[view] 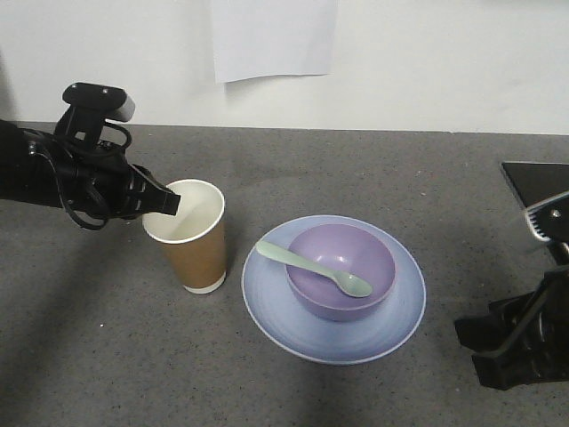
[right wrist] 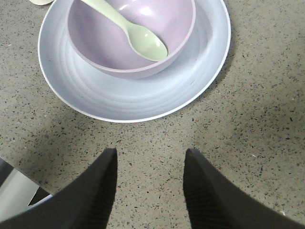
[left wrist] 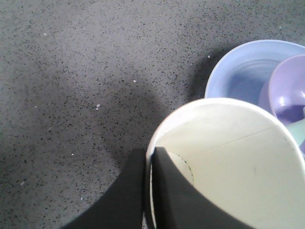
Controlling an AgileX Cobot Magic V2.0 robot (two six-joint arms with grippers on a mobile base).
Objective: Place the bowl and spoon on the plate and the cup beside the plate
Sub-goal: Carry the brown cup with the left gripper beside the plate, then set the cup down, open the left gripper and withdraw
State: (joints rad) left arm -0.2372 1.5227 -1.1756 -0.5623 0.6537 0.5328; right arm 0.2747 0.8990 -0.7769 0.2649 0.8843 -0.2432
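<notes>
The brown paper cup (view: 193, 237) is held tilted, just left of the pale blue plate (view: 391, 327). My left gripper (view: 169, 205) is shut on the cup's rim, one finger inside and one outside; the left wrist view shows the cup (left wrist: 238, 157) and gripper (left wrist: 150, 155) close up. The lavender bowl (view: 351, 276) sits on the plate, with the mint-green spoon (view: 313, 269) lying across it, scoop inside. My right gripper (right wrist: 150, 155) hangs open over bare table, short of the plate (right wrist: 143, 98), bowl (right wrist: 109, 43) and spoon (right wrist: 138, 36).
A white sheet of paper (view: 274, 37) hangs on the back wall. A dark flat object (view: 533, 182) lies at the table's right edge behind my right arm (view: 524, 342). Speckled grey tabletop (view: 107, 356) stretches left of the cup and in front of it.
</notes>
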